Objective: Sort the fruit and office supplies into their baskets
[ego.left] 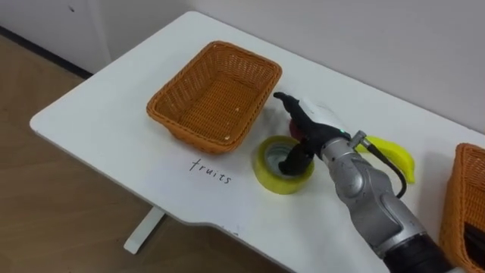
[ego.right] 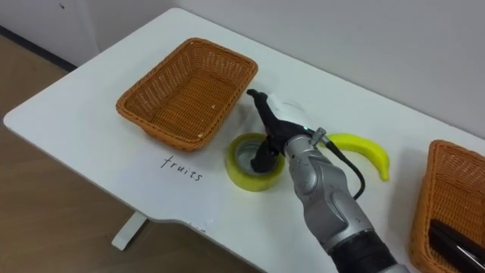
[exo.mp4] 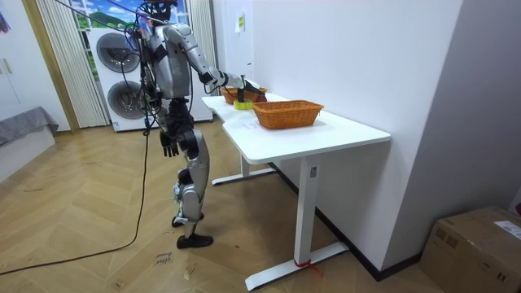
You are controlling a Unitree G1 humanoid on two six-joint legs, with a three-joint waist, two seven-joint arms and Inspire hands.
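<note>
A yellow tape roll (ego.left: 282, 180) lies flat on the white table (ego.left: 98, 121), just right of the empty wicker basket (ego.left: 220, 98) marked "fruits". My right hand (ego.left: 320, 121) is over the roll and open: its thumb dips into the roll's hole and its fingers (ego.left: 285, 99) stretch straight toward the basket. A small red thing (ego.left: 293, 133) shows under the hand, mostly hidden. A yellow banana (ego.left: 398, 155) lies right of my wrist. My left hand (exo.mp4: 168, 146) hangs loose at my side.
A second wicker basket (ego.right: 447, 189) sits at the right edge with a dark object (ego.right: 455, 239) inside. The table's front edge runs close below the tape roll. In the room view I stand at the table's far end, before stacked washing machines (exo.mp4: 118, 73).
</note>
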